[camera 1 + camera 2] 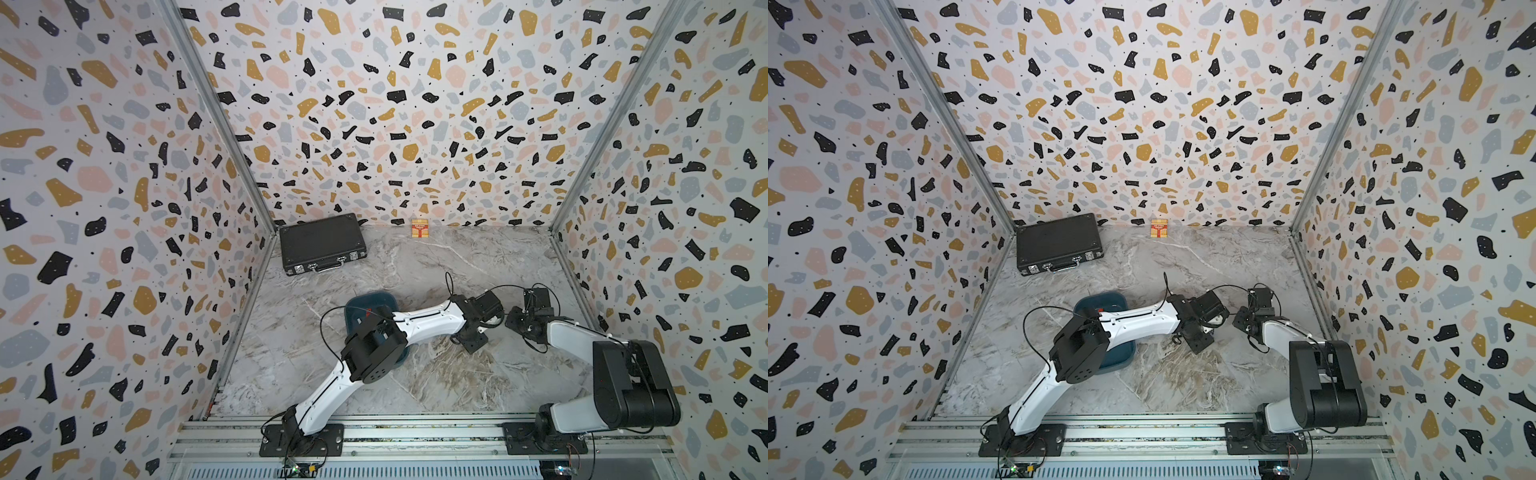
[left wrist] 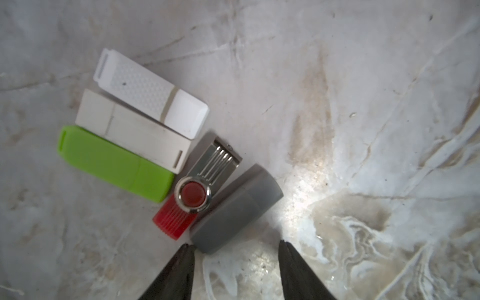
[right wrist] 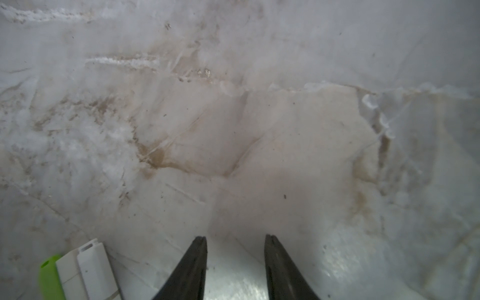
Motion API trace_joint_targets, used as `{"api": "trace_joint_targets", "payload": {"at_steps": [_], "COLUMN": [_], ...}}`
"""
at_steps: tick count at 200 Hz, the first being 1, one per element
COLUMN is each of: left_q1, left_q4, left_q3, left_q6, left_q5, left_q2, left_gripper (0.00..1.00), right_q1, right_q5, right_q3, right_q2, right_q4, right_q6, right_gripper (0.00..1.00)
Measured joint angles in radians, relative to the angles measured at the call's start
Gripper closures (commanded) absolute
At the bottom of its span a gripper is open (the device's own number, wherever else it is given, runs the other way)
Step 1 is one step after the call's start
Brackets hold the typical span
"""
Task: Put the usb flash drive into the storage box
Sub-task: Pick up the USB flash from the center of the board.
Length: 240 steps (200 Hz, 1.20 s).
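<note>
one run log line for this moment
left gripper: open, beside grey flash drive on table | right gripper: open, empty | storage box: part hidden by left arm

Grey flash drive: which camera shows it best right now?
Left wrist view: the grey flash drive lies whole and sharp beside the red swivel drive, just ahead of the open left tool. Both top views lack it; the left arm covers that spot. The right wrist view catches only ends of the green drive and white drives.
</note>
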Motion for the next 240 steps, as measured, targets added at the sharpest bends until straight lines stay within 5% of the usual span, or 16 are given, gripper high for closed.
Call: {"api": "trace_joint_targets", "payload": {"at_steps": [240], "left_q1": [0.003], "left_q4": [-0.088], "left_q3": [0.190], "left_q6": [0.067], "left_q5": [0.022], "left_q2": [0.105], "left_gripper": [0.41], "right_q1": [-0.001], "right_q5": [-0.019], "right_q3": [0.000], "right_q2": [0.013], "right_q4": [0.035], "right_q6": [0.000], "right_gripper": [0.58]}}
